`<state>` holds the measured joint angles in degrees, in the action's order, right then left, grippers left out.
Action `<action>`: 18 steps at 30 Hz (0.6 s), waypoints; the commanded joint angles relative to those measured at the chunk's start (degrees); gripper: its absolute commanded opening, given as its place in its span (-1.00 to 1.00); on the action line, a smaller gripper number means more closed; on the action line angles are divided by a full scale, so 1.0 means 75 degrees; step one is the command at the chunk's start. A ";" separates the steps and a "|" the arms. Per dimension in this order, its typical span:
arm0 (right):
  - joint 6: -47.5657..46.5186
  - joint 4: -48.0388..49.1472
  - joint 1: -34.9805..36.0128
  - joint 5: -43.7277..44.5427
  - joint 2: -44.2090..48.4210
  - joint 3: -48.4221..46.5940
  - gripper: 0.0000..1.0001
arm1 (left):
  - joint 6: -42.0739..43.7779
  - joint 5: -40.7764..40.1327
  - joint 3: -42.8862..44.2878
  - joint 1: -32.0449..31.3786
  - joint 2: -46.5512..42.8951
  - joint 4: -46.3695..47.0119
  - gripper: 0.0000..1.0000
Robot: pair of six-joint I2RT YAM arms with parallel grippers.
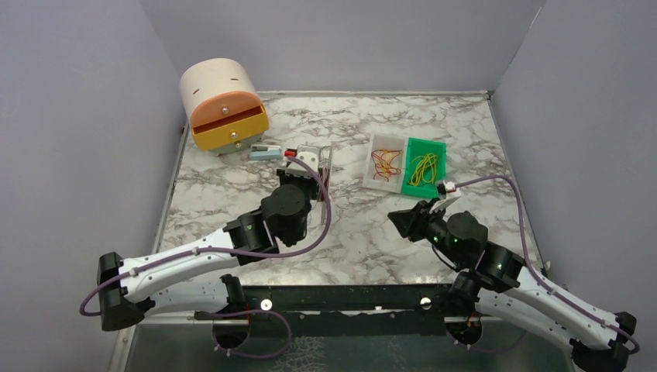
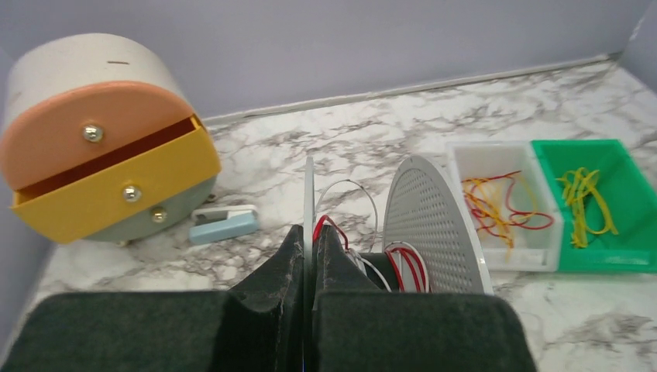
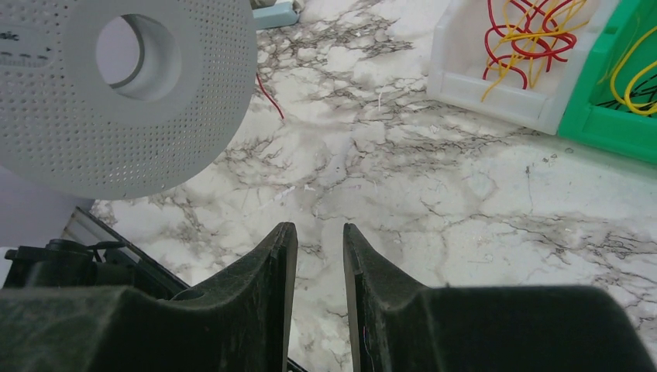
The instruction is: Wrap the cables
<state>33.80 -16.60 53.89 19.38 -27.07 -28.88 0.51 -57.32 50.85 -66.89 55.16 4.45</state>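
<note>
Nearest the table's front edge, the right gripper (image 3: 320, 232) hangs well above bare marble toward the right side. Its black jaws stand slightly parted with nothing between them, probably so that it is free to fetch or guide a strand.

Further in, near the middle of the table, the left gripper (image 2: 310, 232) is clenched on one thin flange of the pale grey perforated plastic spool (image 2: 434, 225). That grip stands the spool on edge with its hub and the gap between the flanges exposed (a sensible pose for winding). Some of the thin red-orange cables (image 2: 411, 267) already lie looped around the hub between the flanges, with a few white strands beside them. In the right wrist view one red end trails off the spool onto the marble.

Beyond the right gripper, toward the far right of the table, a white plastic tray (image 2: 507, 260) holds more loose red strands tangled with yellow ones. Touching its right side is a green plastic tray (image 2: 612, 256) of yellow-green wires (image 2: 585, 198).

In the far left corner sits a cream drum-shaped drawer unit (image 1: 221, 108) with orange and yellow fronts. A small pale blue clip-like object (image 2: 225, 225) lies just before it.

The table (image 1: 217, 194) is white marble-patterned with grey veins. Plain lilac-grey walls (image 1: 333, 39) close it in on the left, back and right.
</note>
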 commanded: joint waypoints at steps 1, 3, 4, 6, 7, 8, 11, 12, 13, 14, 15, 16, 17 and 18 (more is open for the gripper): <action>-0.0287 0.0086 -0.0025 0.0051 -0.0071 -0.0137 -0.32 | 0.1364 -0.1267 0.0758 -0.0046 0.0720 0.0331 -1.00; -0.0299 0.0098 -0.0031 0.0019 -0.0151 -0.0129 -0.32 | 0.1750 -0.1517 0.0932 -0.0045 0.1117 0.0328 -1.00; -0.0294 0.0094 -0.0027 0.0011 -0.0183 -0.0133 -0.32 | 0.1993 -0.1647 0.0985 -0.0044 0.1296 0.0382 -1.00; -0.0310 0.0100 -0.0034 -0.0001 -0.0242 -0.0133 -0.32 | 0.2623 -0.1932 0.1019 -0.0039 0.1631 0.0681 -1.00; -0.0311 0.0083 -0.0026 0.0004 -0.0254 -0.0142 -0.32 | 0.2950 -0.2063 0.1009 -0.0039 0.1817 0.0871 -1.00; -0.0312 0.0081 -0.0026 0.0002 -0.0252 -0.0145 -0.32 | 0.3291 -0.2206 0.1007 -0.0039 0.2001 0.1049 -1.00; -0.0312 0.0102 -0.0027 -0.0012 -0.0232 -0.0126 -0.32 | 0.3963 -0.2353 0.1027 0.0081 0.2537 0.1394 -1.00; -0.0312 0.0104 -0.0027 -0.0011 -0.0208 -0.0116 -0.32 | 0.3994 -0.2328 0.1076 0.0118 0.2702 0.1338 -1.00; -0.0309 0.0098 -0.0025 -0.0006 -0.0192 -0.0113 -0.32 | 0.3997 -0.2286 0.1141 0.0156 0.2865 0.1222 -1.00; -0.0304 0.0087 -0.0032 -0.0024 -0.0172 -0.0100 -0.32 | 0.3988 -0.2257 0.1214 0.0226 0.3073 0.1088 -1.00; -0.0286 0.0080 -0.0026 -0.0024 -0.0156 -0.0089 -0.32 | 0.3960 -0.2233 0.1318 0.0305 0.3295 0.0915 -1.00; -0.0261 0.0051 -0.0025 -0.0027 -0.0140 -0.0070 -0.32 | 0.3943 -0.2189 0.1413 0.0370 0.3520 0.0720 -1.00; -0.0237 0.0036 -0.0025 -0.0031 -0.0113 -0.0055 -0.32 | 0.3947 -0.2170 0.1499 0.0441 0.3760 0.0556 -1.00; -0.0207 0.0018 -0.0029 -0.0036 -0.0098 -0.0030 -0.33 | 0.3971 -0.2155 0.1562 0.0507 0.3983 0.0443 -1.00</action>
<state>32.34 -16.53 53.89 19.29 -28.71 -28.88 26.76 -71.53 58.11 -65.08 80.64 9.65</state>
